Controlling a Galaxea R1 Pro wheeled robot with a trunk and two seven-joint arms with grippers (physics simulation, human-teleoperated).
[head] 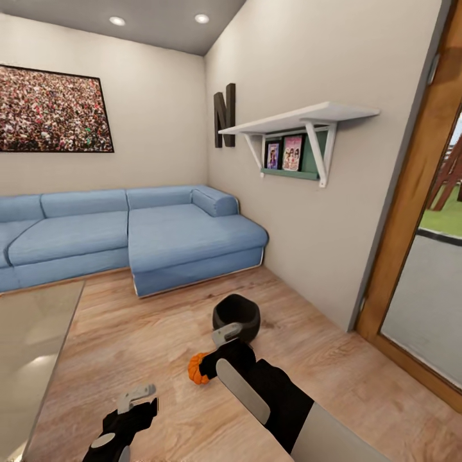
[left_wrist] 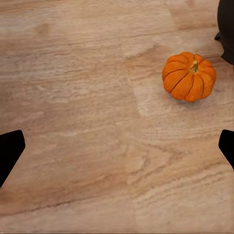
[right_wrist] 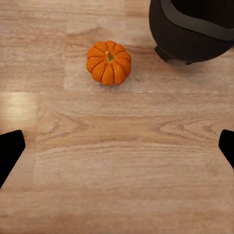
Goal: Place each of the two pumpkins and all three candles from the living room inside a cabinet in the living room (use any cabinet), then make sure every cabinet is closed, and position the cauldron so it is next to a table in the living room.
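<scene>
A small orange pumpkin sits on the light wood floor. It is round, with deep ribs and a short pale stem on top. Just beside it stands the cauldron, a dull black round pot with a wide open mouth and little stubby feet. In the right wrist view there is a thin strip of floor between the two, so they look apart, not touching.

The right gripper hangs over the floor near the pumpkin, and in the head view its black arm hides part of the pumpkin. Its two dark fingertips sit far out at the edges of the right wrist view with bare floor between them, so it is spread wide and holds nothing. The left gripper is lower down, closer to the robot, over plain planks. Its fingertips are spread wide too, and it is empty.

The table has a flat, smooth grey glass top that shines; one corner of it shows on the left side. Behind it is a soft blue corner sofa with fat cushions. A white wall shelf holds what may be small picture frames, too tiny to be sure. A wood-framed glass door is on the right.
</scene>
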